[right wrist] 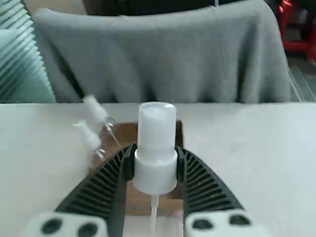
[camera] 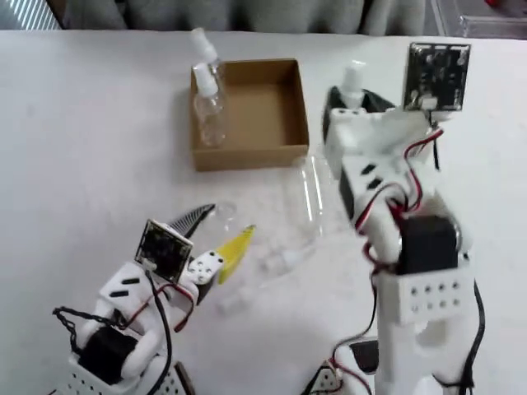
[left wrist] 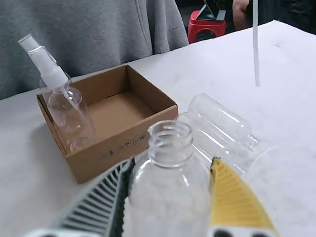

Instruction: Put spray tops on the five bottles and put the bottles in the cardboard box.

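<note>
Left pincer (left wrist: 173, 163) clamped on uncapped bottle (left wrist: 170, 197); right pincer (right wrist: 155, 149) clamped on spray top (right wrist: 156, 118).

Your bench (camera: 99, 107) is a plain white surface. On it you have an open-topped cardboard box (camera: 247, 156), sitting flat on its base. Just beside the box's near corner, on the side toward the right arm, two clear bottles (left wrist: 219, 121) lie on their sides, close together and roughly parallel. They carry no tops, and the farther one's open neck points away from the box.
</note>
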